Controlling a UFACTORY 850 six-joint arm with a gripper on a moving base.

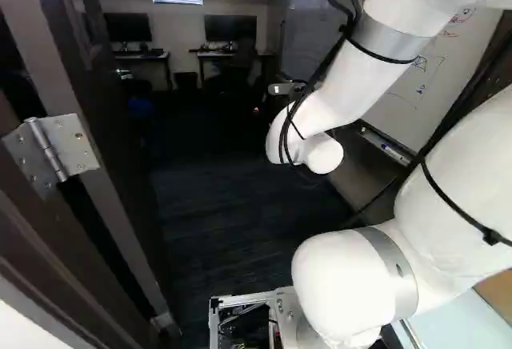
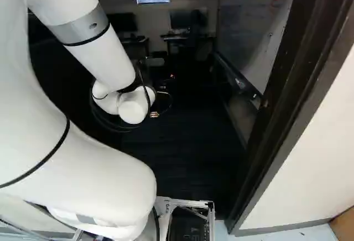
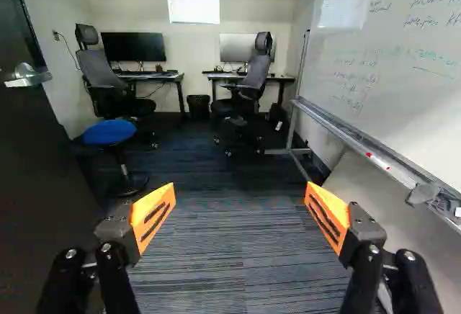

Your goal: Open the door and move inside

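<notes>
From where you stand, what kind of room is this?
Probably a small office: two desks with monitors, office chairs pulled up by them, and a whiteboard with writing on it.

Door (image 3: 36, 177) | dark, silver lever (image 3: 27, 75) | swung open | left in left base view

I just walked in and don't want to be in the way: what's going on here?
Nobody is handling anything. The door stands open, and the robot's arm reaches through the doorway into an office with a blue stool. The gripper is open and holds nothing.
</notes>
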